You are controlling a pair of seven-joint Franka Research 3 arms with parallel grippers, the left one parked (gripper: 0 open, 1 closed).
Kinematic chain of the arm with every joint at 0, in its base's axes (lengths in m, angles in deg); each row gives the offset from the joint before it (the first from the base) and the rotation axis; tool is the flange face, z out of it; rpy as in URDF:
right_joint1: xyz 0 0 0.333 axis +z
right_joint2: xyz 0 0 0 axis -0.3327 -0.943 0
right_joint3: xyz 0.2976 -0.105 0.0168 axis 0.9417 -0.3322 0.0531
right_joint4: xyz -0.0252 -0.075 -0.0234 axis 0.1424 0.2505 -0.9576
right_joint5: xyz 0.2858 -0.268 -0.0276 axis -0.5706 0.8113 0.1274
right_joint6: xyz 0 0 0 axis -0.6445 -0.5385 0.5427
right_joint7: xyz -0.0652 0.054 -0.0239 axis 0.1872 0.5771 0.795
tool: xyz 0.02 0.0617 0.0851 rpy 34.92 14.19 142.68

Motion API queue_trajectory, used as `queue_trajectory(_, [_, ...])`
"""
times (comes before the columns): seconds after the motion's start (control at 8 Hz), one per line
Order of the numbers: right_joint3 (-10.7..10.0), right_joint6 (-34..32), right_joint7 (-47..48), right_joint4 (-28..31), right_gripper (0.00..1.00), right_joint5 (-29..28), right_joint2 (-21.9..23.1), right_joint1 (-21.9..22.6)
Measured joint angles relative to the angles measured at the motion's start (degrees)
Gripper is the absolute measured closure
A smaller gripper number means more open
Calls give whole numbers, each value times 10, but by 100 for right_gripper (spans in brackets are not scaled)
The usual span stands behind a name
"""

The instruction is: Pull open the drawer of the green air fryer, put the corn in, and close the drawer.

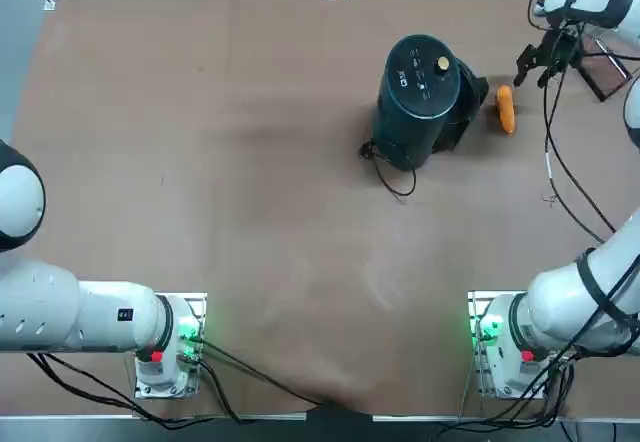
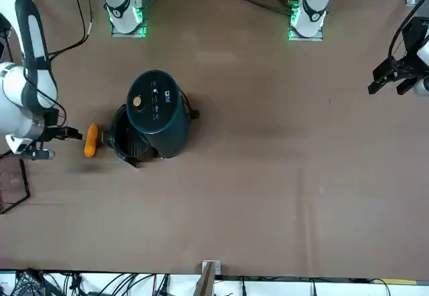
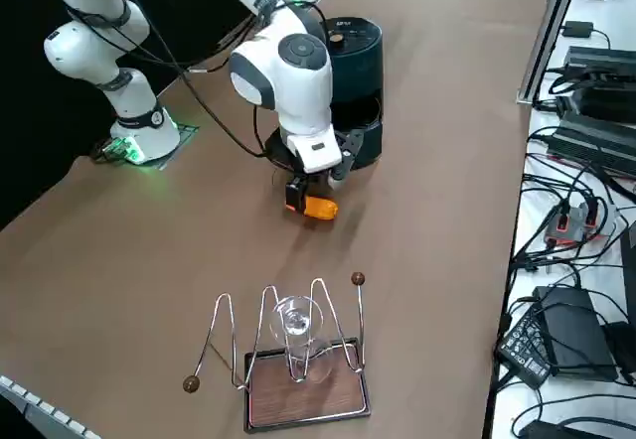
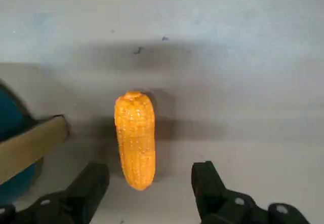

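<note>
On the table, the green air fryer is standing upright, with its drawer sitting pulled out from the lower front of the body. Judged from that, the first step, opening the drawer, is complete. In the top view, the corn is lying flat on the table at about 3 o'clock from the air fryer, just beside the open drawer and clear of it. The drawer basket is showing no corn inside it in the front view.

The right gripper is hovering over the corn, with its jaws released and standing wide. In the wrist view, one finger is sitting on each side of the near end of the cob, and neither finger appears to be touching it. The gripper is not yet down at table level.

The task is judged to be at the start of its second step, the pick-up of the corn. Remaining work:
1. Closing the jaws on the corn and lifting it.
2. Carrying it over the open drawer and releasing it there.
3. Pushing the drawer shut.
</note>
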Motion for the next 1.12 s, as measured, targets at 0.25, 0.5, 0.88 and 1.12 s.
queue_trajectory(0.25, [12, 11, 0, 1, 0, -7, -13, 2])
queue_trajectory(0.5, [20, 31, 0, 3, 0, -21, -37, 7])
queue_trajectory(0.88, [19, 52, 0, 3, 0, -22, -67, 7])
queue_trajectory(1.12, [18, 57, -2, 2, 2, -22, -76, 6])
